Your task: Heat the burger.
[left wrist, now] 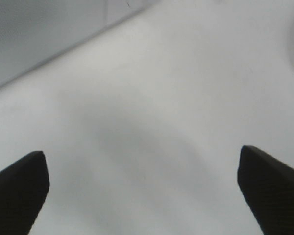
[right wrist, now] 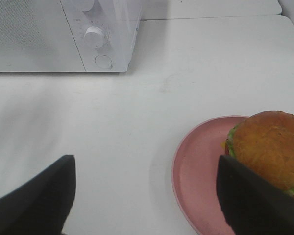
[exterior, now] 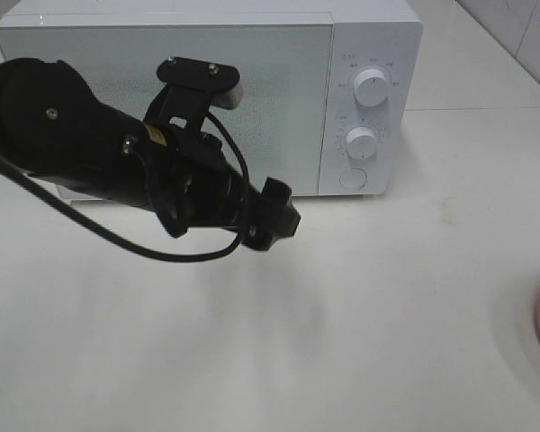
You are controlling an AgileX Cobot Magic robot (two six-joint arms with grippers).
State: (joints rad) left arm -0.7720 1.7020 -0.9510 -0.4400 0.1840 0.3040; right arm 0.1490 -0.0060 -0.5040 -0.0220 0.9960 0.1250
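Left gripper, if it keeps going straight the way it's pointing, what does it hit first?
Probably the bare white table: the open left gripper points down at it, nothing between the fingers. Depth is unclear.

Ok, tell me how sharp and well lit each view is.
Exterior high: evenly lit, the left arm's soft shadow on the table, microwave crisp. Left wrist: blurred, open left gripper over a dim shadow. Right wrist: clear, burger and pink plate sharp, fingers dark.
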